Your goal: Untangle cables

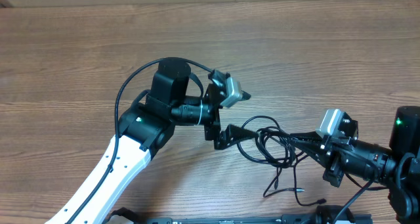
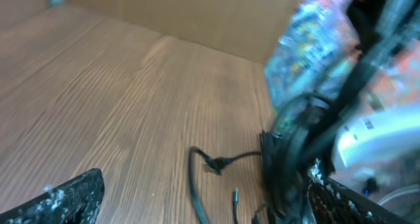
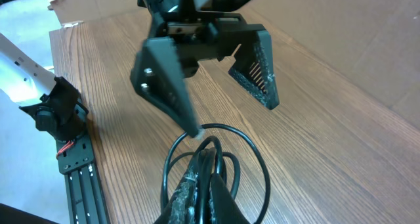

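Cables [image 1: 270, 133]: bunched in a loose black knot held above the wooden tabletop [image 1: 79, 53], between the two arms and nearer the right one. Pinched at the knot's right side by the right gripper [image 1: 298, 140], jaws clenched on several strands at once. Judged an anchoring hold, to stop the bundle moving while the other side gets worked. From the right wrist view, strands gathered into the closed tip [image 3: 202, 184] and fanning out ahead as round loops hanging above the wood.

Left gripper [image 1: 218, 115] poised at the knot's left edge, jaws spread wide and empty. One finger [image 3: 172, 86] with its tip just beside, or perhaps touching, the top of the nearest loop; contact not certain. Probably lined up to take one loop and draw it away from the anchored end.

In looks: thin black cords, much finer than the arm wiring, in overlapping loops crossing near the middle. Loose tails trailing toward the near edge, one ending in a small plug [image 1: 300, 190]. Left wrist view blurred, showing a bent length and a small plug end [image 2: 235, 196].
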`<state>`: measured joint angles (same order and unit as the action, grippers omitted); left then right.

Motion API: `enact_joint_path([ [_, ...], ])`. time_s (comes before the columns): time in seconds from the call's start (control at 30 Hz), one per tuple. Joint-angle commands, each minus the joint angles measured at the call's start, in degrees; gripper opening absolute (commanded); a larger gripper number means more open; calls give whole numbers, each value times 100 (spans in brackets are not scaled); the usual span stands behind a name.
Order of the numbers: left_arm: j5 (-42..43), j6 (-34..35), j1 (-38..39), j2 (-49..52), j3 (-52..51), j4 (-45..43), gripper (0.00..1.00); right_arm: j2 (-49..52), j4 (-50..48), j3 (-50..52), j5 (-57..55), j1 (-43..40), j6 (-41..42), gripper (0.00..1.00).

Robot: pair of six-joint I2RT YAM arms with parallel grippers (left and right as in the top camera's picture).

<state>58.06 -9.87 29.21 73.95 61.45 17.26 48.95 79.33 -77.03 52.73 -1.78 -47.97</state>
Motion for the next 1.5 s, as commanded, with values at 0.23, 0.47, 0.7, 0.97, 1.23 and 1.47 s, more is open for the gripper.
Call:
enact_joint_path([
  [0.23, 909, -1419, 11, 20, 63, 223, 100, -57, -57, -28, 776, 22, -52, 4],
  [0.47, 916, -1414, 11, 20, 63, 221, 100, -57, -348, -28, 1624, 22, -48, 4],
  [0.7, 1084, -1419, 13, 20, 63, 219, 52, -57, -533, -28, 1792, 22, -44, 4],
  [0.97, 1250, -1419, 227, 20, 63, 142, 4, -57, -533, -28, 1814, 22, -44, 4],
  [1.23, 1246, -1416, 529, 20, 63, -87, 31, -57, -516, -28, 1812, 22, -42, 4],
  [1.47, 1248, -1416, 533, 20, 63, -107, 46, -57, -511, -28, 1812, 22, -39, 4],
])
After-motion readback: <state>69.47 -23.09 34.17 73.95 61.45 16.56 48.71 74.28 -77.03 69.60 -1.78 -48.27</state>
